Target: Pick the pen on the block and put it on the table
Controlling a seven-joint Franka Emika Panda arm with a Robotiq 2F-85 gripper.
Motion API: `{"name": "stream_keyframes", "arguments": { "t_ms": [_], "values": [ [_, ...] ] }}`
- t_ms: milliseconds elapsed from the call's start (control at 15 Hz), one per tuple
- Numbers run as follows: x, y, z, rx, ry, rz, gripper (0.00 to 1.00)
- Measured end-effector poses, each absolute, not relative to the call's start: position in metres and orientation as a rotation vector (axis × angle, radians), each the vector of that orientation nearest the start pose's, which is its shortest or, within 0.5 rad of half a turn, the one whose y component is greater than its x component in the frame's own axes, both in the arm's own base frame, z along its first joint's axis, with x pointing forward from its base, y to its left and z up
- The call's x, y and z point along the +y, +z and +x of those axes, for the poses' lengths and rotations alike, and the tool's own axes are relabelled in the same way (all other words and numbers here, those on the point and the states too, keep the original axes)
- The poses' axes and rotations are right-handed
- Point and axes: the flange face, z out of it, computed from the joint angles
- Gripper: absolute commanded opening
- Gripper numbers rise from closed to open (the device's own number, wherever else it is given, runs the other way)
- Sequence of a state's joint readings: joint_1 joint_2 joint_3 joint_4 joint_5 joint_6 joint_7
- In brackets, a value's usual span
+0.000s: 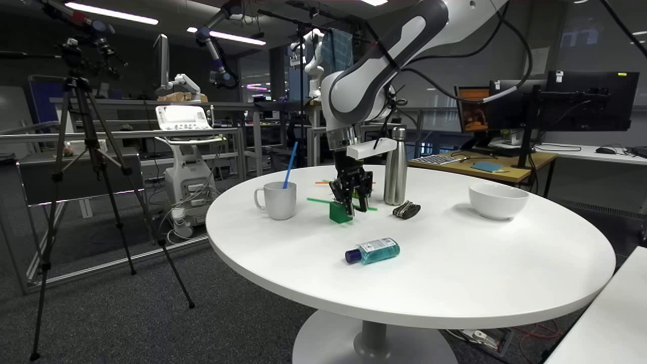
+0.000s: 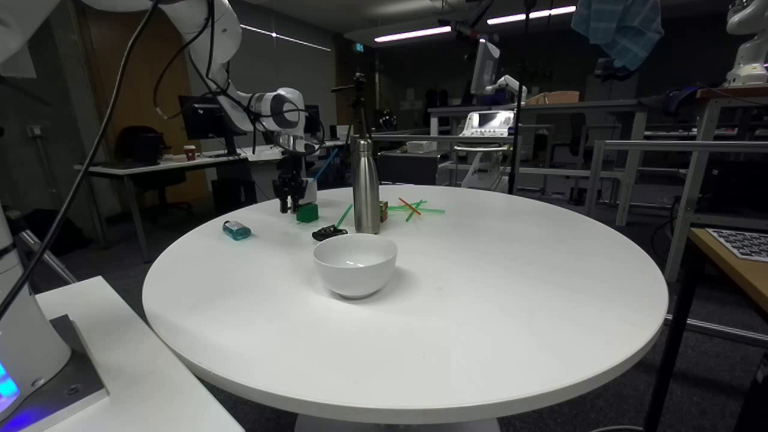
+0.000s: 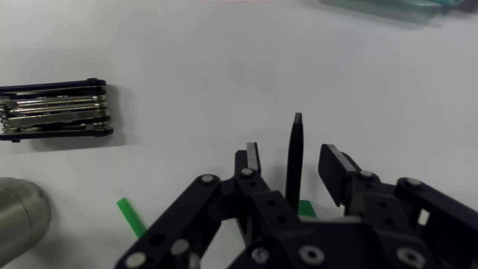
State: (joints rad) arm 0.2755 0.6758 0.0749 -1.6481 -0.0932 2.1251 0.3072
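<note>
In the wrist view a dark pen (image 3: 295, 160) with a grey tip lies between the two fingers of my gripper (image 3: 291, 153). The fingers are open, with a gap on both sides of the pen. The pen's rear part is hidden behind the gripper. A corner of the green block (image 3: 307, 209) shows beside the pen's hidden end. In both exterior views the green block (image 1: 339, 213) (image 2: 307, 213) sits on the white table (image 1: 434, 283), with the gripper (image 1: 357, 210) (image 2: 289, 210) low beside it. The pen cannot be made out in the exterior views.
A steel bottle (image 1: 396, 167) and a black multi-tool (image 1: 406, 210) stand close to the gripper. A grey mug (image 1: 279, 201) holds a blue straw. A teal bottle (image 1: 376, 250) lies toward the table edge. A white bowl (image 1: 498, 199), loose straws (image 2: 414, 209) and a small cube (image 2: 383, 211) are also there.
</note>
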Motion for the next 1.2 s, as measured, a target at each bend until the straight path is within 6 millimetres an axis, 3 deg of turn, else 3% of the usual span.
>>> {"name": "stream_keyframes", "arguments": {
  "t_ms": [133, 200, 1200],
  "values": [
    [0.2194, 0.2041, 0.6268, -0.142, 0.286, -3.214, 0.03],
    [0.2193, 0.204, 0.6268, -0.142, 0.286, -3.214, 0.0],
    [0.2222, 0.2082, 0.6291, -0.171, 0.262, -3.229, 0.03]
  ]
}}
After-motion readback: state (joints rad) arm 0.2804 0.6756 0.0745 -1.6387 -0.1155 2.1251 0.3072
